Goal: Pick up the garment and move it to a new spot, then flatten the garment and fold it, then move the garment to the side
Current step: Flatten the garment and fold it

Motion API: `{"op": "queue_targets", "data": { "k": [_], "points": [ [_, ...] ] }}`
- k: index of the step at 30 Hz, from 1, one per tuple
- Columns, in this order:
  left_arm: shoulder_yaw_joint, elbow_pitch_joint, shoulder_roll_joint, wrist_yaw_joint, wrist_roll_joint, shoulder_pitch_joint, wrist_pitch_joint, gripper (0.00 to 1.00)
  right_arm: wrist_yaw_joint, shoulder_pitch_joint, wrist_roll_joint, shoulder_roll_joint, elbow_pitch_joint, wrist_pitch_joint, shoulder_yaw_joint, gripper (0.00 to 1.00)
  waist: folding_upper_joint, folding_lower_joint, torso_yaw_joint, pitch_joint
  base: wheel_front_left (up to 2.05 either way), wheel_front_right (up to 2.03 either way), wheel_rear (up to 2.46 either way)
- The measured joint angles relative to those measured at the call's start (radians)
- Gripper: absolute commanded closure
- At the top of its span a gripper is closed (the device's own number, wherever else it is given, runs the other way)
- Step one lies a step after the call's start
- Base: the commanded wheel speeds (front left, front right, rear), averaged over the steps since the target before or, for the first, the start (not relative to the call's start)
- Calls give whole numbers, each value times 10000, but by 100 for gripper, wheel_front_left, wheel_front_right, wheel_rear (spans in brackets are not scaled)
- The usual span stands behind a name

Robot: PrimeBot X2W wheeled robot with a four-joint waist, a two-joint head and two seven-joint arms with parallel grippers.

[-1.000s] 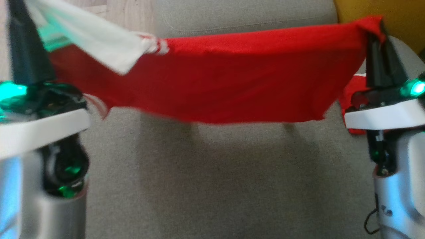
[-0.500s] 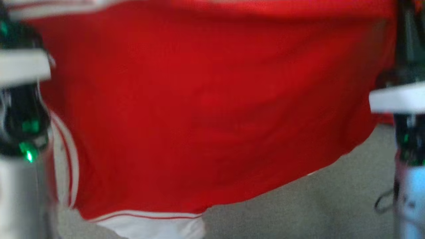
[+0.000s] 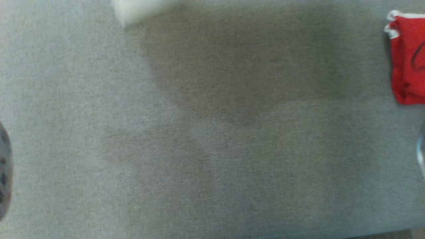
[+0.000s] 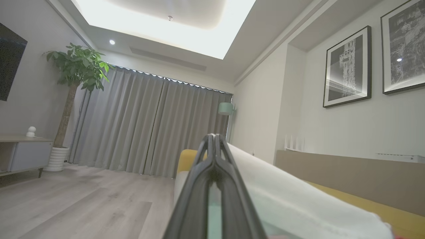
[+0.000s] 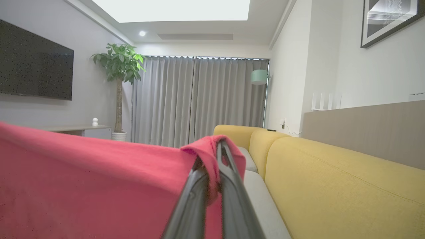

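Note:
The garment is red with white parts and hangs stretched between my two grippers. In the right wrist view my right gripper (image 5: 220, 146) is shut on a bunched red corner of the garment (image 5: 83, 186), which spreads away to the left. The left wrist view has my left gripper (image 4: 214, 139) shut, with the garment's white cloth (image 4: 298, 199) trailing off to the right of its fingers. A blurred white scrap of the garment (image 3: 132, 8) touches the top edge of the head view, and a dark shadow lies on the grey seat (image 3: 199, 149) below it.
A small folded red cloth with white trim (image 3: 408, 59) lies on the grey seat at the right edge. The yellow sofa back (image 5: 332, 179) runs along my right side. A wood floor (image 4: 83, 205), a potted plant (image 4: 78, 69) and curtains are farther off.
The head view has shifted a lot, so the camera moved. The red garment filled it half a second ago; now a white scrap remains at the top. Both grippers stay shut.

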Motion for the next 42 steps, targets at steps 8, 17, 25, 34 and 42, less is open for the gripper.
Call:
{"op": "queue_targets", "data": {
  "k": [8, 17, 25, 34, 42],
  "points": [
    [-593, 2192, -144, -533, 134, -361, -1430, 100, 0, -599, 82, -4, 3187, -1333, 456, 100, 0, -4, 466, 169, 0, 0, 0],
    [-2094, 2349, -82, -690, -522, 2545, -1636, 100, 0, 1014, 704, -357, 5055, -978, 2245, 100, 0, -5, 708, -135, 0, 0, 0],
    [-3758, 725, 1060, -690, -2138, 5956, -905, 100, 0, 2739, 2194, -1101, 4880, 330, 5037, 100, 1, -8, 972, -852, 0, 0, 0],
    [-5269, -1755, 2637, -690, -3519, 8443, 748, 100, 0, 4250, 4167, -2546, 3402, 844, 7020, 100, 1, -8, 1119, -1857, 0, 0, 0],
    [-5530, -3358, 3691, -683, -4558, 9818, 1965, 100, 0, 5173, 5350, -3273, 2499, 1062, 7998, 100, 1, -7, 1035, -2607, 0, 0, 0]
  ]
}}
